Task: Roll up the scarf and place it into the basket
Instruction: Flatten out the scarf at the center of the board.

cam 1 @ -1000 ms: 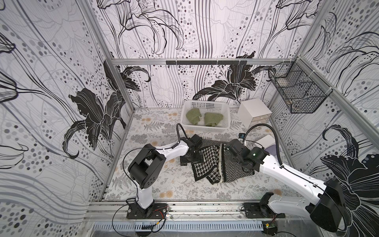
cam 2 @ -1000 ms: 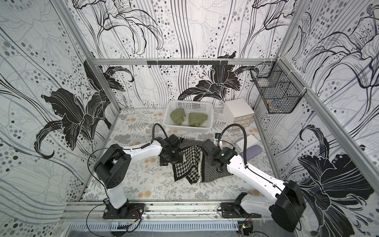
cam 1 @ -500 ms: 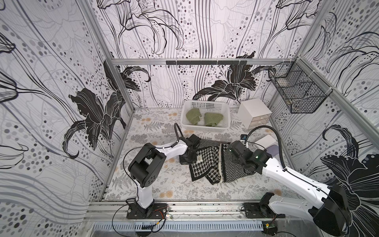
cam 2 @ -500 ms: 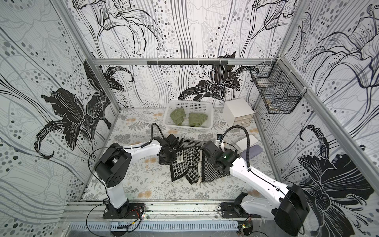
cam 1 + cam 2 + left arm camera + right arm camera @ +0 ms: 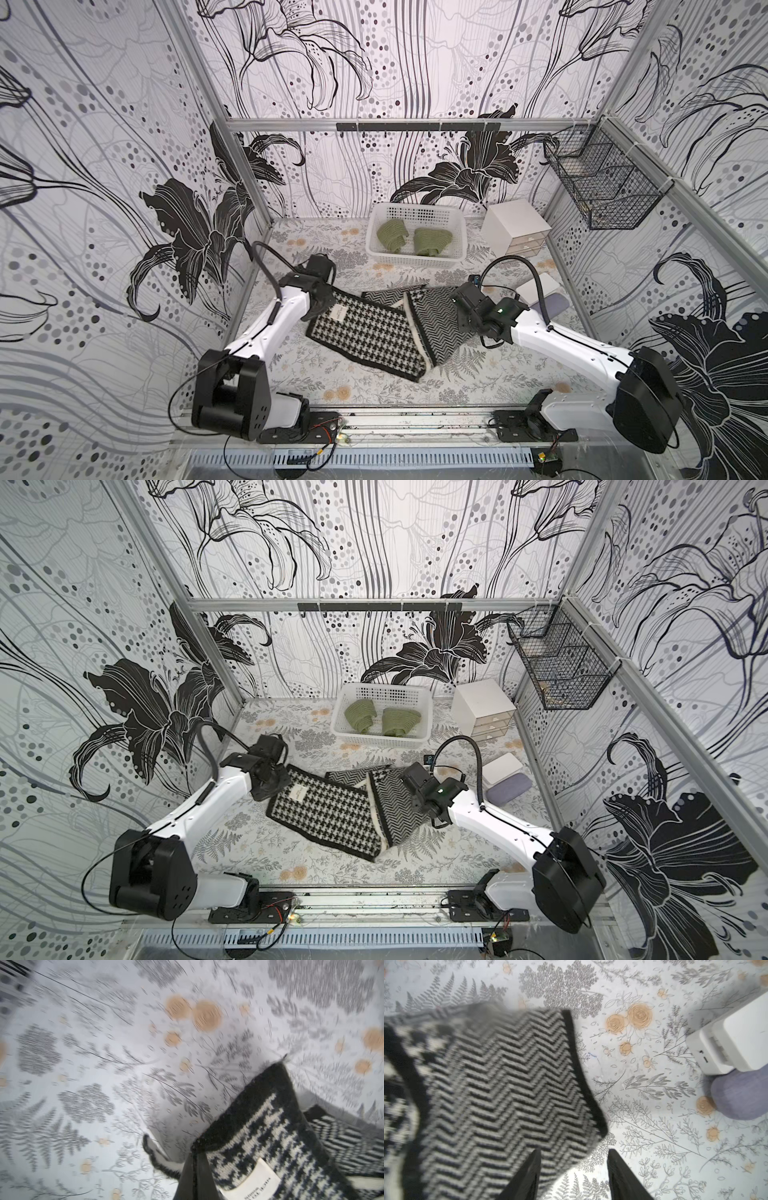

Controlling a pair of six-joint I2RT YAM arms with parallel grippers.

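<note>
A black-and-white knitted scarf (image 5: 365, 332) lies mid-worktop (image 5: 374, 395), between the left tool (image 5: 322, 307) and the right tool (image 5: 573, 1152). Behind it stands the white perforated plastic basket (image 5: 415, 259), with two green knitted rolls (image 5: 392, 235) in it. A white drawer box (image 5: 515, 226) sits just to the basket's right. A flat white box (image 5: 540, 289) and a grey-purple pad (image 5: 555, 305) lie right of the scarf.

A black-and-white scarf (image 5: 365, 332), part houndstooth, part herringbone, lies unrolled and loosely folded on the floral desk (image 5: 374, 386). The white perforated basket (image 5: 415, 261) stands upright behind it, holding two green rolls (image 5: 392, 235).
</note>
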